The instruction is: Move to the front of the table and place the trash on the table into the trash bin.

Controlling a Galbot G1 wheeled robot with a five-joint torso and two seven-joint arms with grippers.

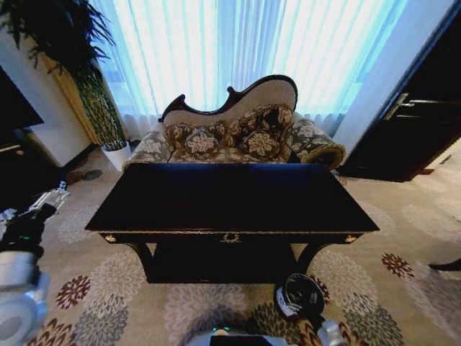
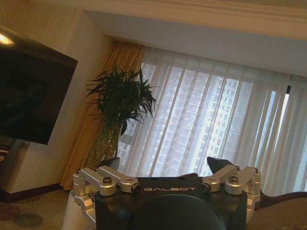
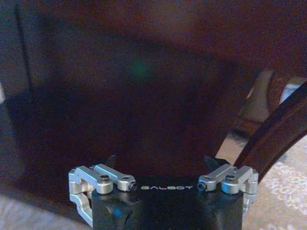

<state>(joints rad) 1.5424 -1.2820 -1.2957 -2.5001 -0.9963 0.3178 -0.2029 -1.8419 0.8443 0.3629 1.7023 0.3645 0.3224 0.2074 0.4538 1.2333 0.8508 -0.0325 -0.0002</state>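
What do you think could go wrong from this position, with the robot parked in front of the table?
The trash bin stands on the carpet right by the robot's base and the right gripper, so a lowering arm or a small drive could knock it over. That gripper sits open, close to the table and its curved leg, and might scrape the glossy wood. The left gripper waits open, out at the robot's left.

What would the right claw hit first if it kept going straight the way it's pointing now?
Probably the table: its dark glossy wood lies straight ahead of the open right claw, with a curved leg off to one side. How far off it is can't be judged.
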